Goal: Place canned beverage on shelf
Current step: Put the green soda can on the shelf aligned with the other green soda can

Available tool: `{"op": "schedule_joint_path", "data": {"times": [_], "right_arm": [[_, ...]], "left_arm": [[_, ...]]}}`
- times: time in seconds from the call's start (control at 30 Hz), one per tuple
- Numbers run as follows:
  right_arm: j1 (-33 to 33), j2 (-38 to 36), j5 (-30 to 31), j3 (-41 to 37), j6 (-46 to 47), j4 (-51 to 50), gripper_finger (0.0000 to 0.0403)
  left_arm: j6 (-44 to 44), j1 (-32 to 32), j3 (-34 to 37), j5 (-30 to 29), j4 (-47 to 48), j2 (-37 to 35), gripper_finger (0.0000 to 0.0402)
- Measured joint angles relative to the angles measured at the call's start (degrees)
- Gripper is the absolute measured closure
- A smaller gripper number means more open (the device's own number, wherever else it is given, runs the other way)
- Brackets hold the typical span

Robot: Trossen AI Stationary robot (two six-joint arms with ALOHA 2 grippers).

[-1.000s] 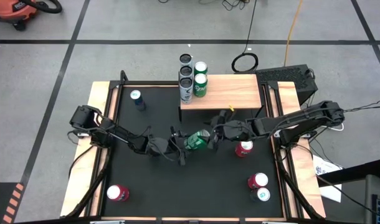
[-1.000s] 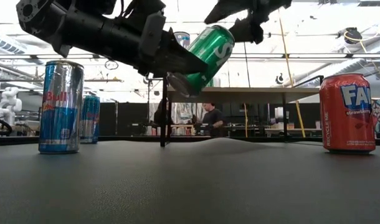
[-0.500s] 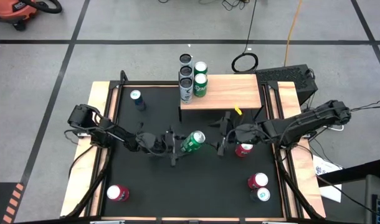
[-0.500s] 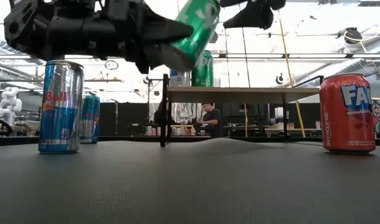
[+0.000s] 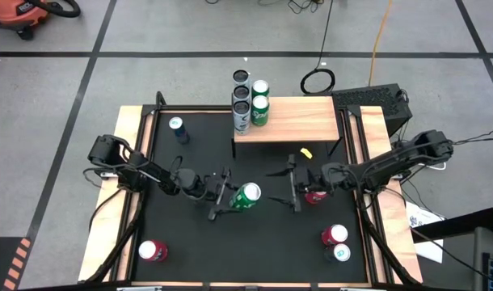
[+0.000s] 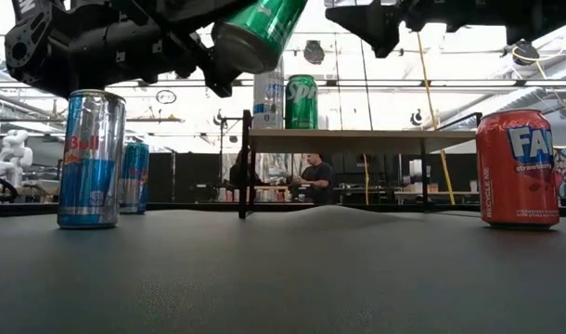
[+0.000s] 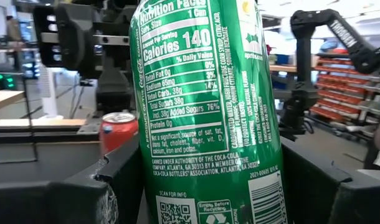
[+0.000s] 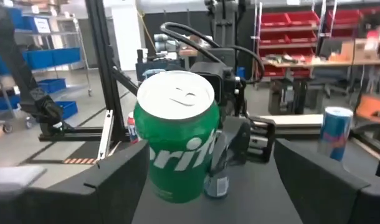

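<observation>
Now green can [image 5: 246, 196] between left fingers [image 5: 220, 196]

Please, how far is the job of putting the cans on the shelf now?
Done: cans already stand on the shelf, among them a green one. In hand: the left gripper holds a green can lifted above the table, short of the shelf. The right gripper is open beside it. Left: placing this can; others wait on the table, like the red cans.
</observation>
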State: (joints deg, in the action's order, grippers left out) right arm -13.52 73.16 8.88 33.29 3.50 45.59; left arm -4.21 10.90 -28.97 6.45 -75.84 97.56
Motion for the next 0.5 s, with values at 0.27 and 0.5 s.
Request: {"op": "schedule_joint_path", "data": {"times": [0.27,0.5], "right_arm": [[0.0,6.9,-8.6,4.7,-6.2,3.5,0.0059],[1.7,12.2,-9.5,9.5,-5.1,2.7,0.0036]], "left_arm": [[0.0,-0.1,-0.1,1.6,-0.4,0.1,0.0119],[-1.4,0.0,-0.1,4.8,-0.3,0.1,0.0119]]}}
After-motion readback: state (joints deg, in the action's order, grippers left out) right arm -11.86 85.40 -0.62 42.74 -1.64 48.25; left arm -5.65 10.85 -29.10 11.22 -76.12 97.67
